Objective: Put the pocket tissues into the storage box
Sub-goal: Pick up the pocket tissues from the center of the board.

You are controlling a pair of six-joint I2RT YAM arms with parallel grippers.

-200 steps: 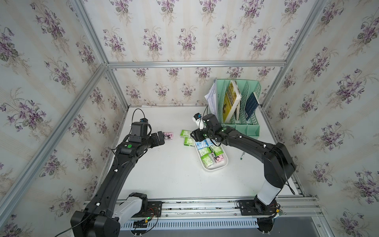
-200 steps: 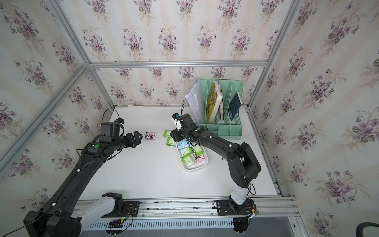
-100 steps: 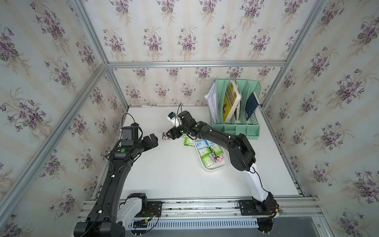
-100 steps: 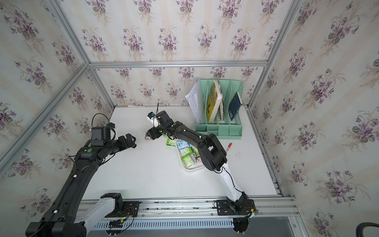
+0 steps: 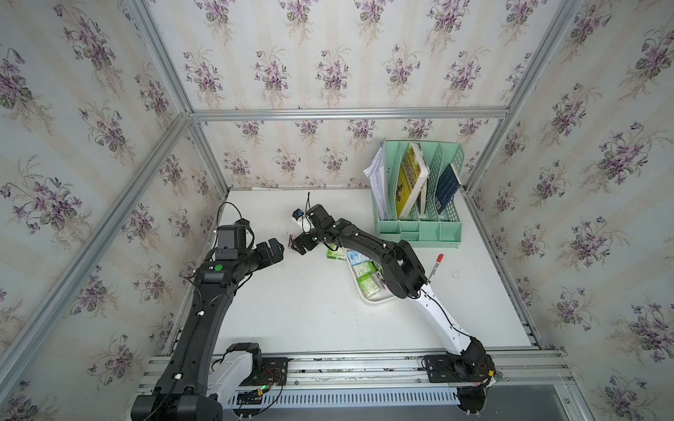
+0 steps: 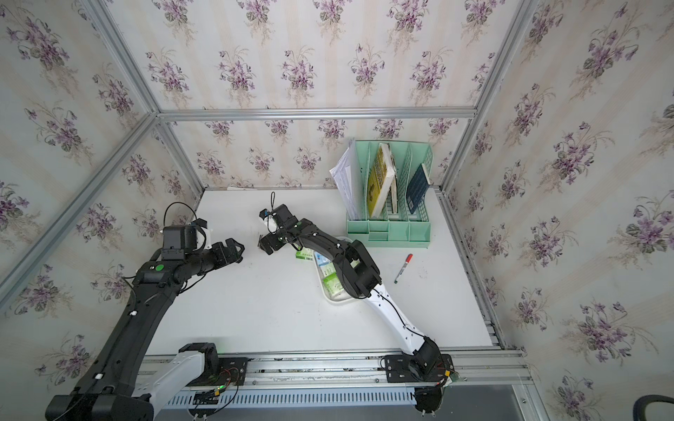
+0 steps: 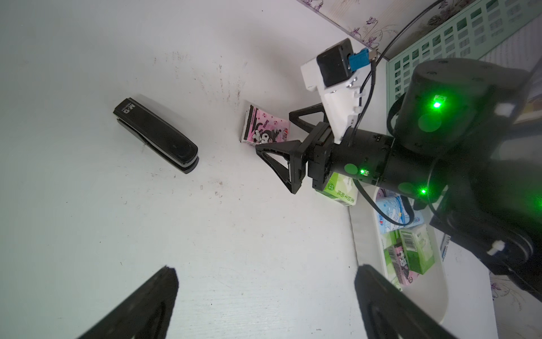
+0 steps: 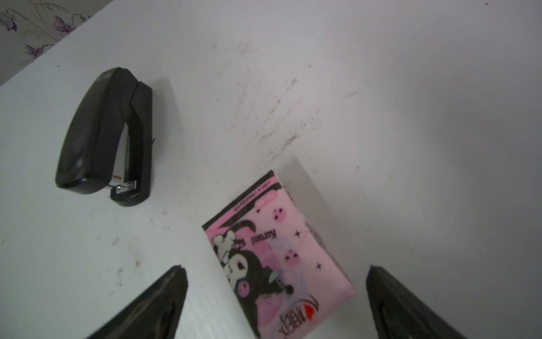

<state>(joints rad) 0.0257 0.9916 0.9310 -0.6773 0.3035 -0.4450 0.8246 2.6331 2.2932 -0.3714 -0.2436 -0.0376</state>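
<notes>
Pocket tissues are split between box and tabletop. One pink soft pack with a dark cartoon figure (image 8: 275, 258) lies flat on the white tabletop (image 5: 310, 310), left of the middle and toward the far edge. The right hand (image 8: 274, 269) hangs over it with its black fingers (image 8: 164, 296) spread wide, one on each side of the pack and clear of it (nothing is pinched).

A green-white pack (image 5: 335, 254) lies on the tabletop just beside the far end of the shallow white plastic storage box (image 5: 372, 299). The right arm covers part of it, so I cannot tell whether it touches the rim. Inside the box lie a light blue pack (image 7: 393, 211), green-white packs (image 7: 416, 249) and a second pink pack (image 7: 401, 264).

The left hand (image 7: 265, 267) is above bare tabletop nearer the left edge, spread open and empty. A black stapler (image 8: 102, 132) lies near the pink pack without touching it. A mint green file organizer with books (image 5: 419, 229) stands in the far right corner. A red-capped marker (image 5: 434, 269) lies between the box and the right edge.
</notes>
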